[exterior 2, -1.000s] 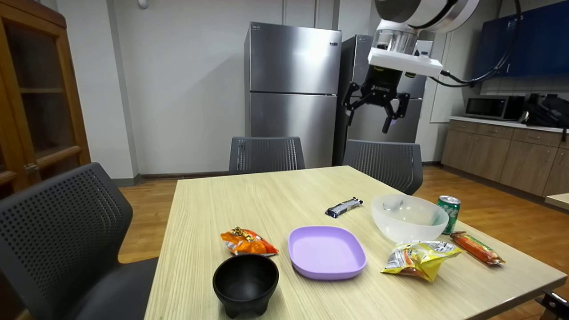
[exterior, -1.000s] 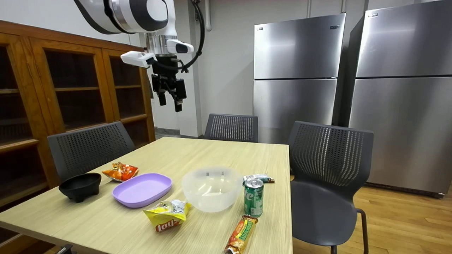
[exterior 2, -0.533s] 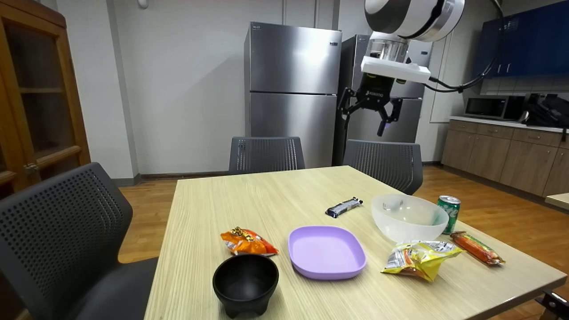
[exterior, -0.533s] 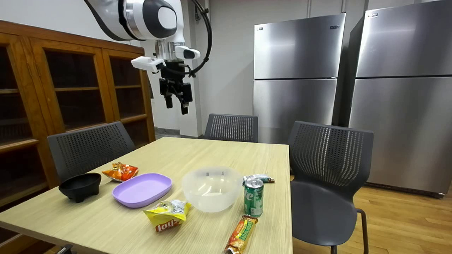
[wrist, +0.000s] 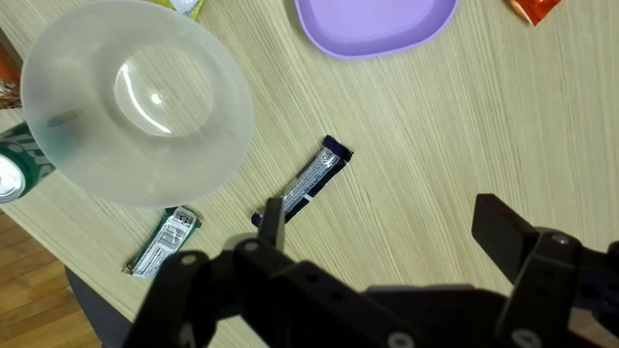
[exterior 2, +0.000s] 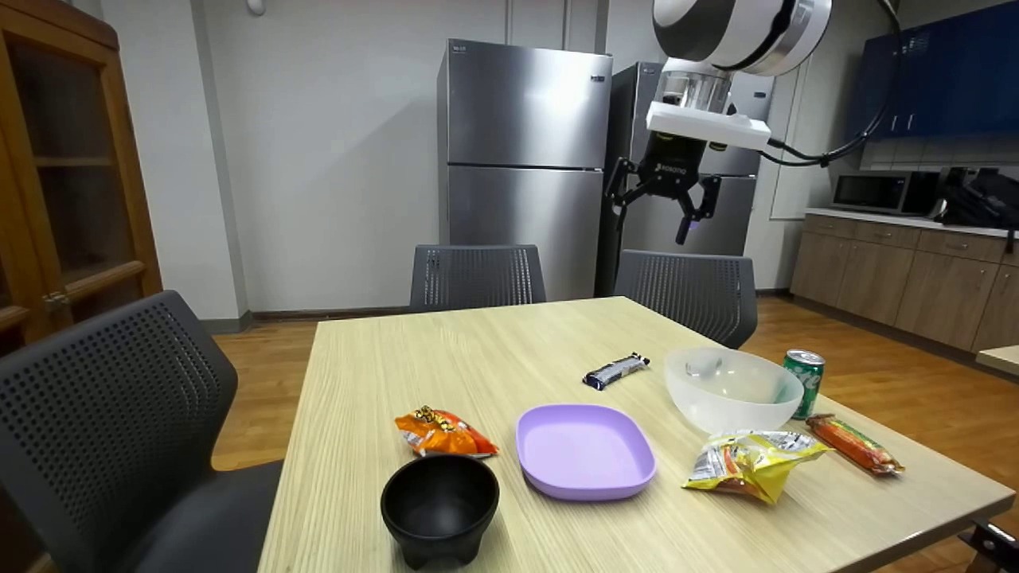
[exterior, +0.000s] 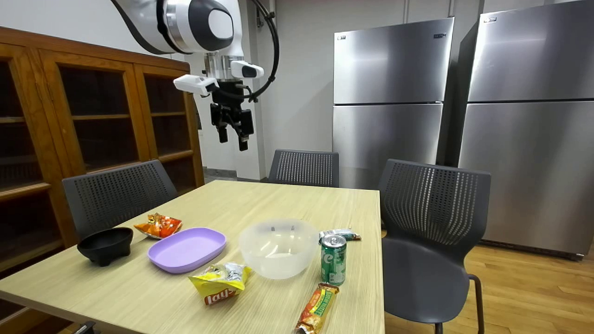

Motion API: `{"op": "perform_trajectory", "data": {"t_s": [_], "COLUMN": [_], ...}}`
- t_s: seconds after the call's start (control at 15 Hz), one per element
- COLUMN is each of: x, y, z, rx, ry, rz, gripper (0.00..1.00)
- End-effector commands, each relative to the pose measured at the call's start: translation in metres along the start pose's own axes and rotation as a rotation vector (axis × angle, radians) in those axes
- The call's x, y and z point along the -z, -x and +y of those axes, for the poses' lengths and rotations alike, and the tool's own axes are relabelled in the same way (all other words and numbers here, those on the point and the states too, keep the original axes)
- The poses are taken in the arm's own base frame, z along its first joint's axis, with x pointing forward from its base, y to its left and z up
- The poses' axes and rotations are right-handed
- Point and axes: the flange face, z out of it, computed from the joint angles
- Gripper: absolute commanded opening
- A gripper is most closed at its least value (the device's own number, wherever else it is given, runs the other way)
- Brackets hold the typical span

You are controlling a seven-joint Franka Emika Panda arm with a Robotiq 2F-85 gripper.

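Observation:
My gripper [wrist: 379,212] is open with nothing between its fingers. It hangs well above the table, pointing down, in both exterior views [exterior: 233,140] [exterior 2: 651,227]. In the wrist view a dark blue wrapped bar [wrist: 316,176] lies nearest, its lower end partly hidden by the left finger. It also lies on the table in an exterior view [exterior 2: 616,371]. A green and white wrapped bar [wrist: 164,241] lies left of that finger, near the table edge. A frosted bowl [wrist: 184,159] stands above it in the wrist view, and a purple plate [wrist: 372,29] is at the top.
A green can [exterior: 333,264] stands beside the bowl, with an orange-red wrapped bar [exterior: 318,308] close by. A yellow chip bag [exterior: 222,283], an orange snack bag [exterior 2: 444,434] and a black bowl [exterior 2: 440,509] are on the table. Chairs [exterior: 434,208] surround the table.
The arm has moved right and slightly down in an exterior view, mostly between one second and half a second ago. It has hardly moved since. The gripper stays open; the table objects have not moved.

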Motion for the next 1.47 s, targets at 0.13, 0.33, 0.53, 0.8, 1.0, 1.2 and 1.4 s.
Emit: {"op": "perform_trajectory", "data": {"t_s": [0.13, 0.33, 0.53, 0.8, 1.0, 1.2, 1.4], "x": [-0.034, -0.058, -0.082, -0.107, -0.122, -0.138, -0.153], "y": [-0.032, -0.048, -0.061, -0.074, -0.084, -0.093, -0.099], "z": [-0.002, -0.003, -0.008, -0.015, -0.018, -0.018, -0.015], "rx": [-0.083, -0.133, -0.180, -0.229, -0.273, -0.317, -0.350], "ry": [0.018, 0.046, 0.069, 0.091, 0.111, 0.132, 0.157], "rz": [-0.032, -0.052, -0.068, -0.071, -0.068, -0.070, -0.091], "gripper": [1.00, 1.00, 1.00, 1.00, 1.00, 1.00, 1.00]}}
